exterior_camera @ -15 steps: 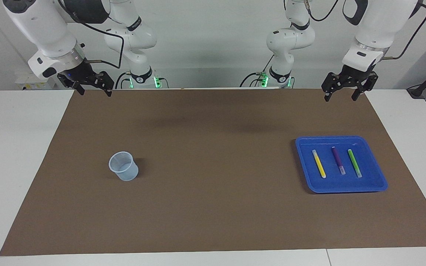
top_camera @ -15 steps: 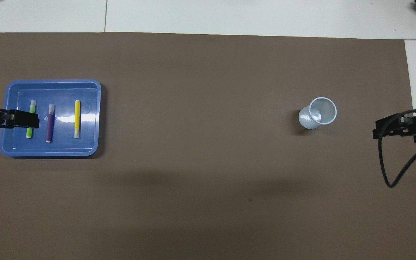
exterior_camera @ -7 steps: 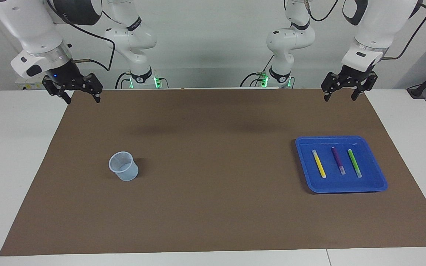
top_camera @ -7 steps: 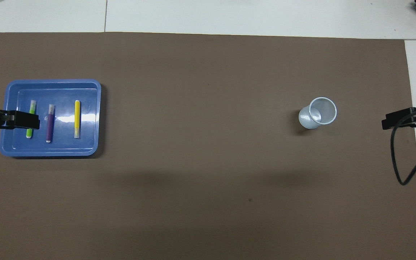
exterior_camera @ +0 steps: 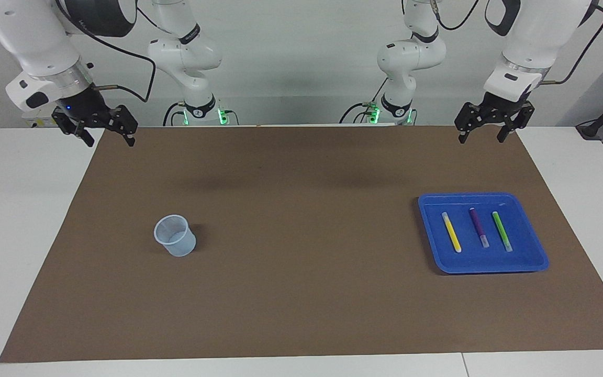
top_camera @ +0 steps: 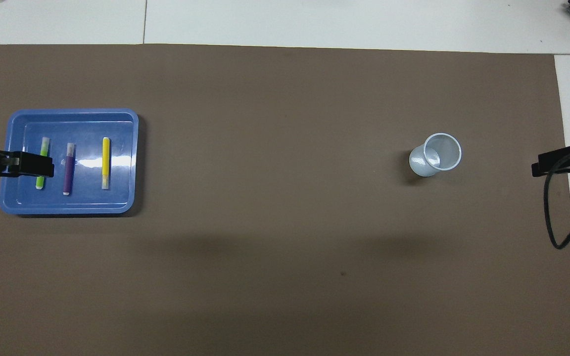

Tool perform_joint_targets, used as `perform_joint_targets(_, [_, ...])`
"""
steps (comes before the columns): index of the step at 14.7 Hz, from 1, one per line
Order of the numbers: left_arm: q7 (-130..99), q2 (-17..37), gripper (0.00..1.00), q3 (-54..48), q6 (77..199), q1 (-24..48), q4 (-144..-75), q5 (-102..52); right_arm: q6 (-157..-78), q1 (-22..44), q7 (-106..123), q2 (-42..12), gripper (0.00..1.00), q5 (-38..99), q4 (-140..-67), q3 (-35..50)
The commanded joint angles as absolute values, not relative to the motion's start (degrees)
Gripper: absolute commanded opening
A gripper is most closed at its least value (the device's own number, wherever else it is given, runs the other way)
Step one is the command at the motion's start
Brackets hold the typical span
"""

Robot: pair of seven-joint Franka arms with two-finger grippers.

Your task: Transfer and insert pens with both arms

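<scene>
Three pens lie side by side in a blue tray toward the left arm's end of the table: yellow, purple and green. In the overhead view the tray holds the yellow, purple and green pens. My left gripper is open and empty, raised high in the air and well clear of the pens; from above it covers part of the green pen. My right gripper is open and empty, raised over the mat's edge at the right arm's end.
A pale translucent cup stands upright on the brown mat toward the right arm's end, also seen from above. White tabletop borders the mat. A black cable hangs from the right wrist.
My right gripper has swung outward from over the mat to the mat's edge at the right arm's end. The left gripper, pens, tray and cup have stayed put.
</scene>
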State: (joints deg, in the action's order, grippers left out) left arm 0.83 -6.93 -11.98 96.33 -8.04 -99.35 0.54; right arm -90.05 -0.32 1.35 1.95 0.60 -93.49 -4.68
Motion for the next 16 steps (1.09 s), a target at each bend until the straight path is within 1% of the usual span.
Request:
perform_joint_targets(1, [0.9, -7.3, 1.0, -12.0, 96.2, -8.6, -99.1, -0.1, -89.7, -0.5, 0.1, 3.3, 1.0, 1.5, -95.0, -4.5])
perform_joint_targets(5, [1.1, -7.2, 1.0, -12.0, 98.1, -8.7, -98.9, 0.0, -88.5, -1.2, 0.1, 3.4, 1.0, 4.4, -95.5, -4.5])
perform_joint_targets(11, [1.1, -7.3, 0.99, -12.0, 98.3, -9.4, -99.2, 0.1, -87.7, -0.5, -1.1, 3.7, 1.0, 3.5, -96.1, -4.6])
perform_joint_targets(16, [1.4, -7.2, 1.0, -12.0, 100.5, -9.6, -99.5, 0.1, -91.5, -0.5, 1.6, 4.0, 1.0, 3.3, -96.8, -4.0])
